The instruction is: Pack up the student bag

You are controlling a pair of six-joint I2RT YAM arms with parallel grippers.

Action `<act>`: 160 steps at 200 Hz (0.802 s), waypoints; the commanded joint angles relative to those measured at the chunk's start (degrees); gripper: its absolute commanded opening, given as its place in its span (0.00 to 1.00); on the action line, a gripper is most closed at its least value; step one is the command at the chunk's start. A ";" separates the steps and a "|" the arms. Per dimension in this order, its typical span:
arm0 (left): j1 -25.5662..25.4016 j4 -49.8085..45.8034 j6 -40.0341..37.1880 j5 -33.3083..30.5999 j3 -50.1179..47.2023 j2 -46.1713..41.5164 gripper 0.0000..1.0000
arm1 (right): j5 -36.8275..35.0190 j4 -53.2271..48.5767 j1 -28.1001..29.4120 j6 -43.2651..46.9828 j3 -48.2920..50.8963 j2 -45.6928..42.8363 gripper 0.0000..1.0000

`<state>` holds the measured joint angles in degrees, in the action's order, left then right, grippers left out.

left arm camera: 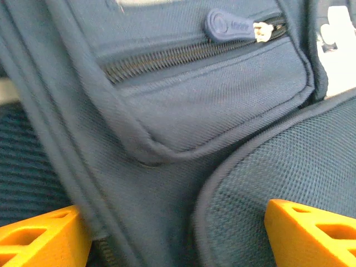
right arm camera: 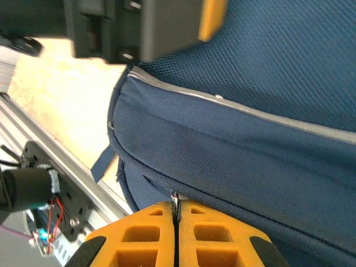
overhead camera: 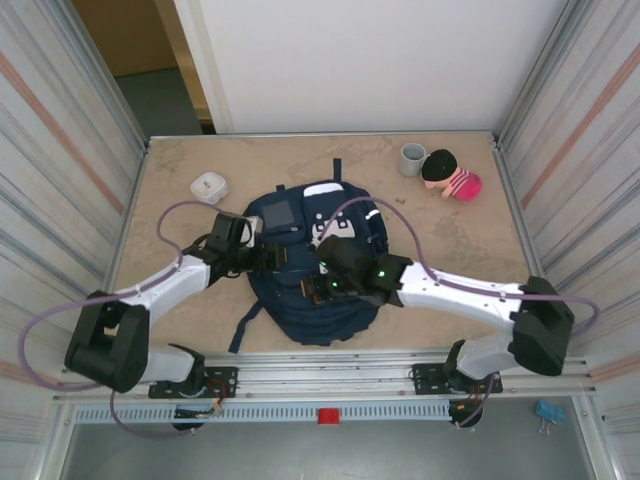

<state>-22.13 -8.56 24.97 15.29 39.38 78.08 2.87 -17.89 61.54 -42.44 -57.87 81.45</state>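
We're at the getting-the-bag-open stage by our reckoning, and nothing looks packed yet. The student bag lies flat in the middle of the desk, with one strap trailing off to the lower left.

The left tool hangs wide open right over the bag's front pocket and grips nothing. The blue zipper pull sits at the top of its wrist view, well clear of the orange fingers. The right tool is clamped tight at the bag's lower seam. There's a tiny metal bit at its tips that might be a zipper tab, but it's too small for us to say for sure.

Our guess for the next move is that the zip needs running along the seam while the other tool pins the fabric. So the left one has to close on cloth or on that pull first. Soft fabric bunches, so it wants a slow, steady pull.

The stuff to pack waits along the top of the frame, all well apart from the bag:
- a white case at upper left
- a grey cup at upper right
- a little doll just beside the cup

The desk is beige with a stone look. There are ribbed metal walls on both sides, a white panel at the back and an aluminium rail along the bottom.
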 commanded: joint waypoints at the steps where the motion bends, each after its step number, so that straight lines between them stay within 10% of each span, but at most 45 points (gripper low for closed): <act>1: 1.50 6.97 2.55 1.92 2.68 3.80 0.81 | 0.40 6.44 0.40 -2.82 -3.31 3.62 0.00; 64: 4.51 -3.61 7.59 0.68 7.40 -3.20 0.84 | 2.67 7.08 0.26 -2.65 -8.40 9.77 0.00; 160: 0.55 -16.79 40.55 5.92 -7.94 -33.27 0.67 | 8.62 7.88 -0.32 -2.56 -9.66 11.52 0.00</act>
<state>-19.75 -23.70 53.87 18.04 34.26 45.52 8.45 -13.43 61.01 -44.60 -64.45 92.16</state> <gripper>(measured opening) 0.687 0.079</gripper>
